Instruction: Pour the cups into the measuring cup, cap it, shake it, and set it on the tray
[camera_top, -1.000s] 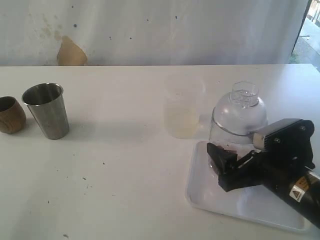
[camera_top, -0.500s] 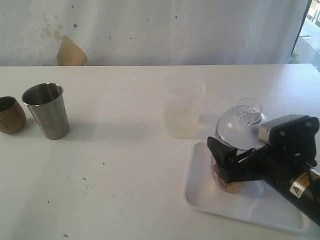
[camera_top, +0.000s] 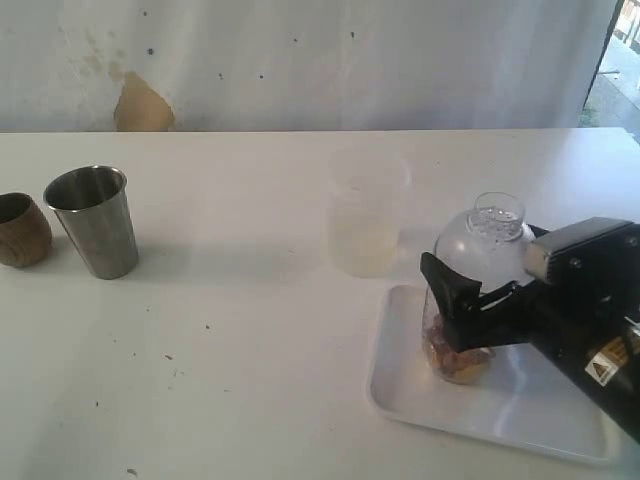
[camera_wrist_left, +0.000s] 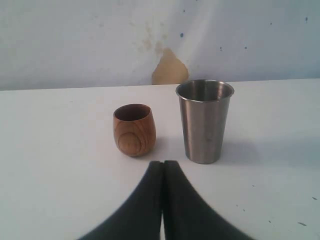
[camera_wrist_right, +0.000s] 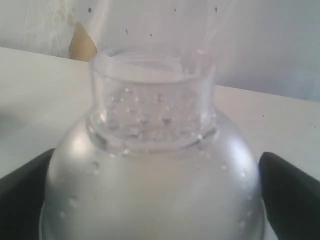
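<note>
Clearance around the measuring cup (camera_top: 458, 362) is what the coming move turns on; the cup stands upright on the tray (camera_top: 510, 410), near the tray's left end in the exterior view, its long axis vertical, the dome lid (camera_top: 485, 245) seated on top and brownish contents lying in its rounded bottom. The right gripper (camera_wrist_right: 155, 200) faces it side-on, with the cup straight ahead between the fingers; the jaws stand wide, one finger (camera_wrist_right: 22, 195) close against the dome's flank, the other (camera_wrist_right: 292, 192) close against the opposite flank; so the gripper looks released rather than grasping, and the cup appears to rest on its own. By that reading the task is all but done; a straight pull back along the gripper's own line should free it, while any sideways drift could tip the tall cup. The left gripper (camera_wrist_left: 163, 167) is clenched on nothing, well away above the table (camera_top: 250, 350), facing the wooden cup (camera_wrist_left: 134, 130) and the steel tumbler (camera_wrist_left: 204, 122).
</note>
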